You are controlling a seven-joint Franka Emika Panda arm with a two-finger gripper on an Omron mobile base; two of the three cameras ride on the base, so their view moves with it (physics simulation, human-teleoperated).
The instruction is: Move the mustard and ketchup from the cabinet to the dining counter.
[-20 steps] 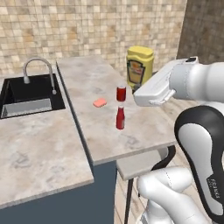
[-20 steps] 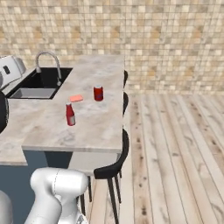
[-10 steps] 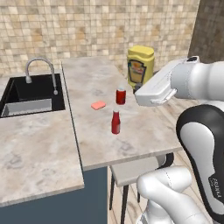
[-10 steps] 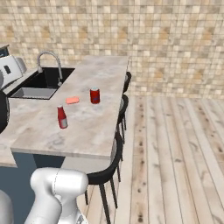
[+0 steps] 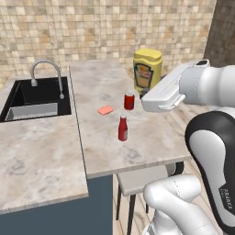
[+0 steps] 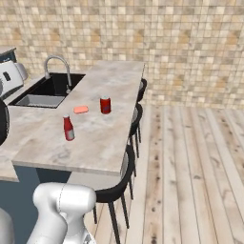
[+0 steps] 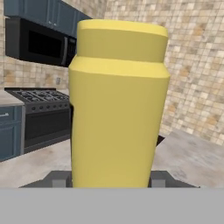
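Observation:
The mustard (image 5: 147,69), a squat yellow bottle with a label, hangs upright above the right edge of the dining counter (image 5: 101,73), and my gripper (image 5: 148,93) is shut on its lower part. From the hand view the mustard (image 7: 117,105) rises between the dark fingertips (image 7: 56,179). The ketchup (image 5: 122,128), a slim red bottle, stands upright on the beige counter slab, nearer to me and left of the mustard. It also shows as the ketchup (image 6: 68,128) on the dining counter (image 6: 114,76). A dark blue upper cabinet (image 7: 39,11) sits far behind the bottle.
A short red can (image 5: 129,101) and a pink sponge (image 5: 105,110) lie on the slab behind the ketchup. The black sink (image 5: 36,98) with its faucet (image 5: 46,69) is to the left. Stools (image 6: 128,176) line the counter's right side over the wooden floor. Stove (image 7: 39,113) and microwave (image 7: 39,43) stand beyond.
The whole scene has shifted in both base views, so the base has driven along the counter. The mustard stays in the gripper; ketchup, can and sponge keep their places on the slab.

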